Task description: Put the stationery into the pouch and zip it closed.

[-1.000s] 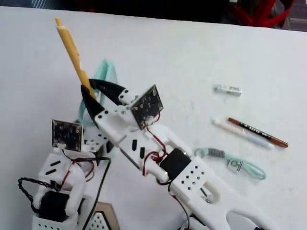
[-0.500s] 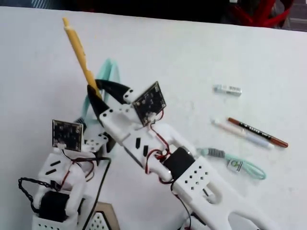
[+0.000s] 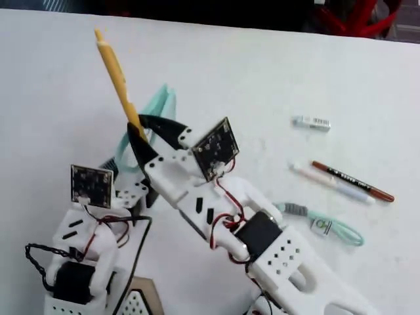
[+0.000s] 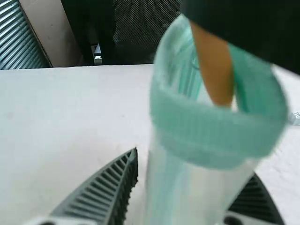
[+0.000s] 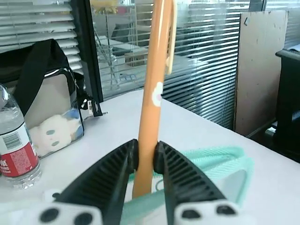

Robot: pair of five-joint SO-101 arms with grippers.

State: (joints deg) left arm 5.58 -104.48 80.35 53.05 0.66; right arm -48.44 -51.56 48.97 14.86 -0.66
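My right gripper (image 3: 139, 128) is shut on an orange pen (image 3: 117, 73), which stands steeply tilted with its lower tip in the mouth of the mint-green pouch (image 3: 155, 108). In the right wrist view the pen (image 5: 157, 84) is pinched between the right gripper's (image 5: 146, 159) fingers, above the pouch (image 5: 211, 159). My left gripper (image 4: 187, 201) is shut on the pouch (image 4: 206, 140) and holds it upright; the pen tip (image 4: 213, 75) pokes into its opening. On the table to the right lie a small eraser (image 3: 311, 123), a brown pen (image 3: 353, 181) and a white pen (image 3: 331, 183).
A green strap with a tag (image 3: 321, 224) lies on the table near the right arm. The left arm (image 3: 85, 223) sits at the lower left. In the right wrist view, a water bottle (image 5: 14, 145) and a clear bag with a plush (image 5: 51, 112) stand on the table.
My right gripper has shifted to the right and slightly down with the orange pen, and more of the pouch's mouth shows beside it. The left arm has stayed put.
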